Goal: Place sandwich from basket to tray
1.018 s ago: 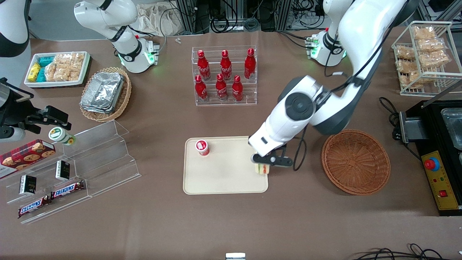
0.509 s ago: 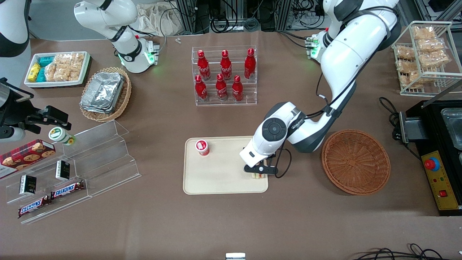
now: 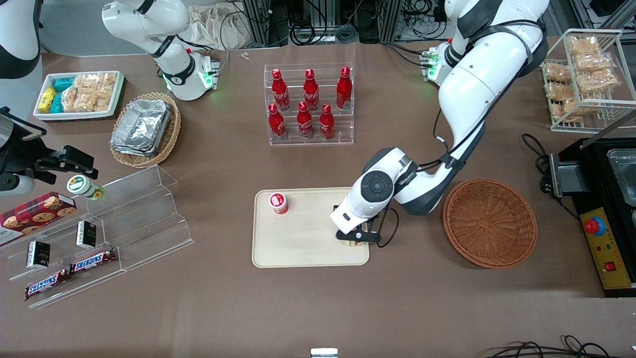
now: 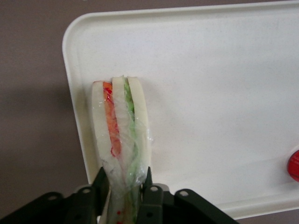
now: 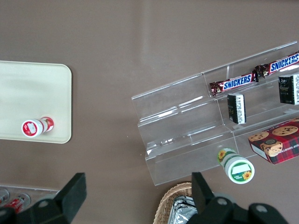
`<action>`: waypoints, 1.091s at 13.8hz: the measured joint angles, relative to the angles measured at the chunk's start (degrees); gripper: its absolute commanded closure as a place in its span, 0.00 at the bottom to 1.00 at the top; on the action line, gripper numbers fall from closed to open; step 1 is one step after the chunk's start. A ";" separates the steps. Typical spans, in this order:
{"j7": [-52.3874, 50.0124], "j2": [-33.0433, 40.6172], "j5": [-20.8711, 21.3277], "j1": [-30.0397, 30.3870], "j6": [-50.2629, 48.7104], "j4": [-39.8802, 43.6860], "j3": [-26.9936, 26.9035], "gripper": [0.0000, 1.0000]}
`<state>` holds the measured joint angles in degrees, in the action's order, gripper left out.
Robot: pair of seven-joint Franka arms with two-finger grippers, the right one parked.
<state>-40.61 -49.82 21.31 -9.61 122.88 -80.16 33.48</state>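
The sandwich, pale bread with red, orange and green layers in clear wrap, stands on edge on the cream tray, close to the tray corner nearest the basket. My left gripper is shut on the sandwich's narrow wrapped end, a black finger pressing on each side. The reddish-brown wicker basket lies beside the tray toward the working arm's end and holds nothing.
A small red-and-white bottle stands on the tray. A rack of red cola bottles is farther from the camera. A clear tiered shelf with snack bars and a foil-filled tan basket lie toward the parked arm's end.
The gripper has come down and shifted inward over the tray with the sandwich, which now sits low on the tray surface. In the last half second it still moved a little.
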 measured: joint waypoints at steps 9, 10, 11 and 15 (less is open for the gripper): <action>10.53 19.24 -8.95 10.60 -28.10 2.49 1.64 0.00; 12.97 21.57 -9.32 13.04 -31.07 2.51 1.64 0.00; 15.64 23.80 -9.52 15.41 -33.54 2.54 1.63 0.00; 19.36 31.49 -9.69 22.12 -41.67 2.50 1.36 0.00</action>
<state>-21.26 -18.33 11.62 12.52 81.21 -77.66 34.84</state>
